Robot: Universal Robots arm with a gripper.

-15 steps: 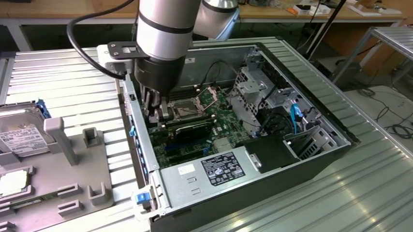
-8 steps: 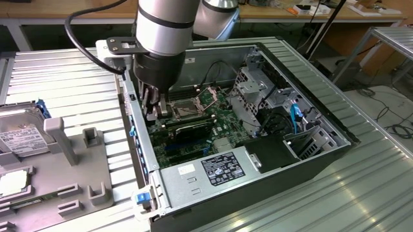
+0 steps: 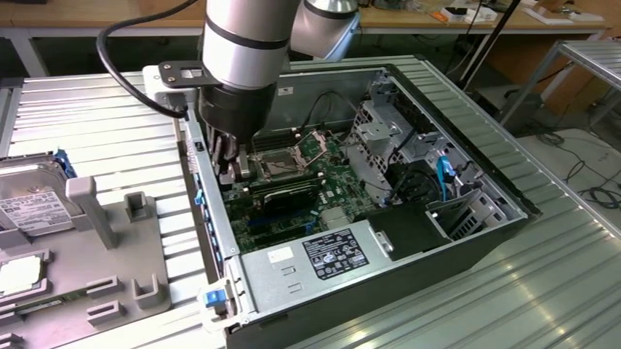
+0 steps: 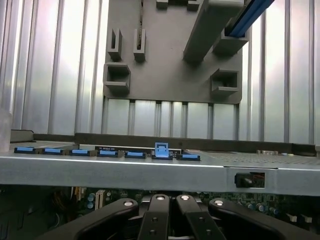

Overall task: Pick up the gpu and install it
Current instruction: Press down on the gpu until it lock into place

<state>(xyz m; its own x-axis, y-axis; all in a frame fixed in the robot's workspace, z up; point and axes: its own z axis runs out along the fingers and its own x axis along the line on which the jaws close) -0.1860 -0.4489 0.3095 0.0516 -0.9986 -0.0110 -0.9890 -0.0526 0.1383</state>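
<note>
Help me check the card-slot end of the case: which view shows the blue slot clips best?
The wrist view: the blue slot clips line up along the case's rear edge, facing the camera. The exterior view shows that edge steeply, with just small blue tabs.

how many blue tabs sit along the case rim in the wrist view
7, in one row on the case rim: six flat darker tabs and one lighter raised clip among them. More may be hidden.

Green-and-black gpu (image 3: 283,195) stands on edge inside the open case (image 3: 485,240).
</note>
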